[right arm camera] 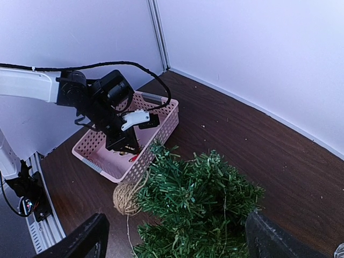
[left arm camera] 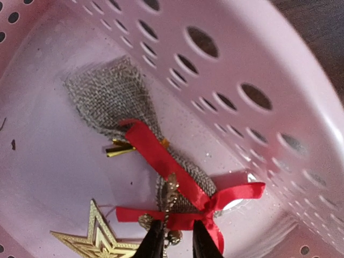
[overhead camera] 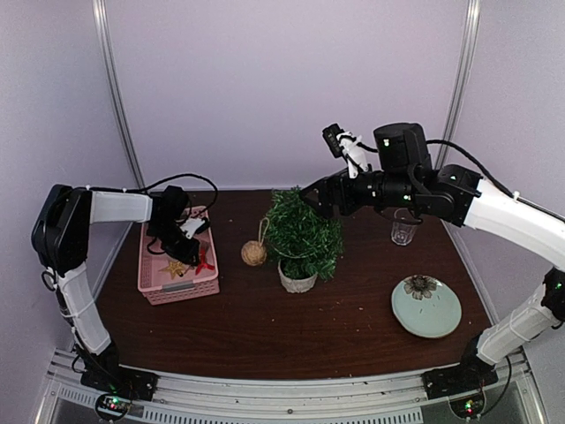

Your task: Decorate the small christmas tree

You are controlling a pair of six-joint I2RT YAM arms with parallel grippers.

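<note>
Top external: fixed, high behind arm bases, faces far wall, takes in whole table (overhead camera: 291,331).
Left wrist: very near, looks past left gripper (left arm camera: 174,244) tips onto pink basket (left arm camera: 48,183) floor just beyond.
Right wrist: farther off, right gripper (right arm camera: 180,239) fingers at lower corners, small christmas tree (right arm camera: 193,204) just ahead of them.
Right wrist and top external share tree, basket, left arm (right arm camera: 27,86).
</note>
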